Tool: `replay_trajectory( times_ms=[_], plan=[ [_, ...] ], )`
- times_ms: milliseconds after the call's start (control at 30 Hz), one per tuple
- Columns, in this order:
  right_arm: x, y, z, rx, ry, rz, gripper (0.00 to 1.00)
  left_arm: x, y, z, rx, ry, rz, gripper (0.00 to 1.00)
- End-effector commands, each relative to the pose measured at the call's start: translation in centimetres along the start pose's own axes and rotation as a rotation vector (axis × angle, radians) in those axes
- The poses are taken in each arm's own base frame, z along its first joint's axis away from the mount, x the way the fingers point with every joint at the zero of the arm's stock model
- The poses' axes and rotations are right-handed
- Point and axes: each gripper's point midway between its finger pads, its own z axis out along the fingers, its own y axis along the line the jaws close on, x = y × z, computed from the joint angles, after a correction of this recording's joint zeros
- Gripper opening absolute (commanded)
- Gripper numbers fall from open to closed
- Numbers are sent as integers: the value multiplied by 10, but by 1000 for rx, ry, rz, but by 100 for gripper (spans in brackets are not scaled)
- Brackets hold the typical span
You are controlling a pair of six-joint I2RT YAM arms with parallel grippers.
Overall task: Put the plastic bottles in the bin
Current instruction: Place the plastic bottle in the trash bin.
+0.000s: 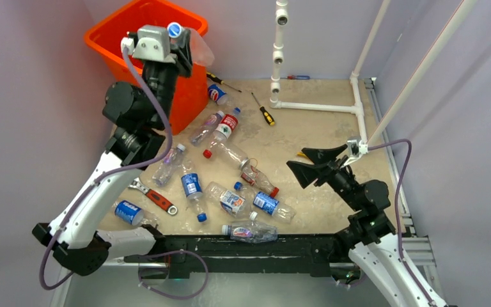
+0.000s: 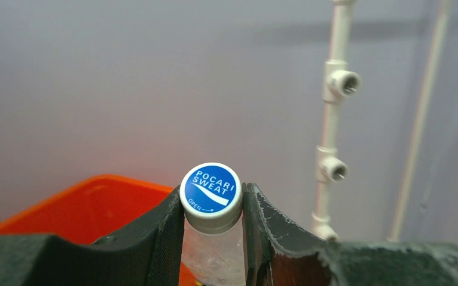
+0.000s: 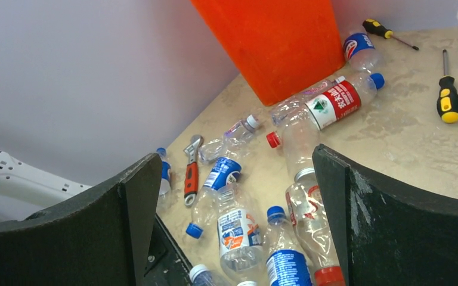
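Note:
My left gripper [image 1: 180, 39] is raised over the orange bin [image 1: 112, 39] and is shut on the neck of a clear bottle with a blue Pocari Sweat cap [image 2: 210, 189]; its clear body [image 1: 201, 48] hangs over the bin's right rim. The bin also shows behind the jaws in the left wrist view [image 2: 89, 205]. My right gripper [image 1: 313, 165] is open and empty, held above the table's right half. Several bottles lie on the table, such as a red-labelled one [image 1: 227, 125], a blue-labelled one [image 1: 192, 185] and one by the front edge [image 1: 250, 231]. They also show in the right wrist view [image 3: 238, 229].
A red-handled wrench [image 1: 155, 197] lies at the left front. Two screwdrivers [image 1: 263, 110] lie near the bin and pipe. A white pipe frame [image 1: 319, 105] stands at the back right. The black front rail [image 1: 243, 246] bounds the near edge.

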Motion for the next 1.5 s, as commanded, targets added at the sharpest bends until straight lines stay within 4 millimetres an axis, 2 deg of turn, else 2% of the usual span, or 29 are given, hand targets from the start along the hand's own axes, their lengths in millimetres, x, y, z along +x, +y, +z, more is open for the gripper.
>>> replay_trajectory(
  times_ms=[0, 100, 200, 367, 533, 700, 833, 1067, 1267, 1467],
  plan=[
    [-8, 1, -3, 4, -56, 4, 99, -36, 55, 23, -299, -72, 138, 0],
    [-4, -3, -2, 21, -20, -27, 99, -45, 80, 45, -365, -91, 157, 0],
    [-3, -5, 0, 37, 13, -43, 99, -36, 115, 65, -445, -86, 152, 0],
    [-4, -2, -1, 27, 14, -64, 99, -12, 149, 86, -552, -68, 187, 0],
    [-4, -5, -6, 48, 19, -84, 99, 20, 170, 99, -580, -69, 193, 0],
    [-2, -7, -8, 56, 18, -86, 99, 71, 178, 107, -582, 15, 190, 0],
    [-2, -10, -10, 68, 16, -87, 99, 101, 181, 109, -583, 78, 182, 0],
    [2, -15, -10, 88, 19, -85, 99, 126, 179, 110, -554, 134, 160, 0],
    [-1, -16, -11, 98, 8, -88, 98, 166, 169, 113, -503, 247, 116, 0],
    [1, -18, -14, 106, 6, -84, 98, 165, 168, 113, -497, 245, 110, 0]
  ],
)
